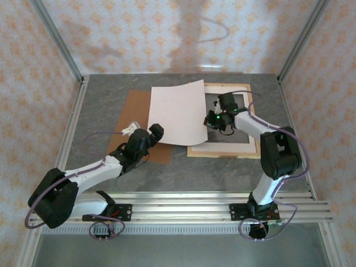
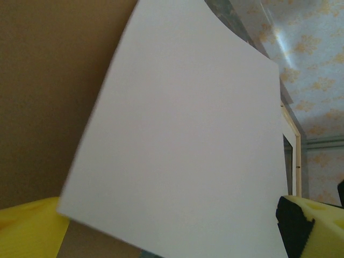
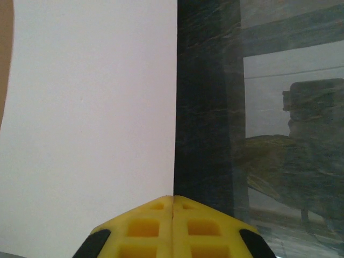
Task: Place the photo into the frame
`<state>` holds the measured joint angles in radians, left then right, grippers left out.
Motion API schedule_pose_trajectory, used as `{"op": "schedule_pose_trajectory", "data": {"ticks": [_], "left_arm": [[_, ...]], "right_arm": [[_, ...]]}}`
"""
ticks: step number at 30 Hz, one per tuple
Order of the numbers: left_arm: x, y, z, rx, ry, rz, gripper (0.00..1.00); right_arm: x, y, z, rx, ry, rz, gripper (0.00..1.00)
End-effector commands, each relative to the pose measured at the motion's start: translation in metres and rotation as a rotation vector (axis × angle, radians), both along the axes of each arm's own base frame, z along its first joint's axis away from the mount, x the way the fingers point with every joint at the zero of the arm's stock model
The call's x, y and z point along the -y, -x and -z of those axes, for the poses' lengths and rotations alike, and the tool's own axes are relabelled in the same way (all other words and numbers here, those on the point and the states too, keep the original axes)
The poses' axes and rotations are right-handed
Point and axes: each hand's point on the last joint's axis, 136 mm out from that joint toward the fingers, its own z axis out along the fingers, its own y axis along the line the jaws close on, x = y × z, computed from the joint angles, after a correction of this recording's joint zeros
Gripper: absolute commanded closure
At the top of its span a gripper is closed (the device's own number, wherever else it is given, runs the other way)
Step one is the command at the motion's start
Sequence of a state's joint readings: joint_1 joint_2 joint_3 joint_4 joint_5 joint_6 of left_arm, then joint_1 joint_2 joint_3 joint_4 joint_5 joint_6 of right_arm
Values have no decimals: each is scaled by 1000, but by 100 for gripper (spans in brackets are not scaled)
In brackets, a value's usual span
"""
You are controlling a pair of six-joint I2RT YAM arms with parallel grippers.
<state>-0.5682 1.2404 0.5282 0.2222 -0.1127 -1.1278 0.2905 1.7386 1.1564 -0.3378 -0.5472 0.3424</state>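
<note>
The photo (image 1: 178,111) lies white back up, curled, partly over the brown board and partly over the left side of the frame (image 1: 225,151), a light wood rectangle right of centre. My right gripper (image 1: 211,120) is shut on the photo's right edge; in the right wrist view its yellow fingertips (image 3: 173,201) meet on the edge of the photo (image 3: 91,118). My left gripper (image 1: 144,132) stands open at the sheet's near left corner. In the left wrist view its fingers (image 2: 27,228) are spread wide, with the photo (image 2: 183,140) spanning the gap and the frame (image 2: 291,145) beyond.
A brown backing board (image 1: 133,111) lies flat under the photo's left part, on the grey table (image 1: 100,94). Aluminium rails (image 1: 72,128) and patterned walls enclose the table. Dark reflective glass (image 3: 290,134) sits inside the frame, to the right of my right gripper.
</note>
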Motion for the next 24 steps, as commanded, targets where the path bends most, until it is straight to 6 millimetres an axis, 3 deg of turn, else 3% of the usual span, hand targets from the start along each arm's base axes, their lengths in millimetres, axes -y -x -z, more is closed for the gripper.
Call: {"op": "schedule_pose_trajectory", "data": {"ticks": [1,11,17,24], "left_arm": [[-9,-6,6,-22,-40,-30,0],[5,-23,22,-54,21,10,0],[21,-33,26,-68,49,58,0],[23,-36,27,-65,59,59,0]], "right_arm": [[20,-1,-12,28,70,16,100],[56,4,-17,34,259,39,100],[95,6,-27,25,476,98,100],[129,13,-43,15,656,164,100]]}}
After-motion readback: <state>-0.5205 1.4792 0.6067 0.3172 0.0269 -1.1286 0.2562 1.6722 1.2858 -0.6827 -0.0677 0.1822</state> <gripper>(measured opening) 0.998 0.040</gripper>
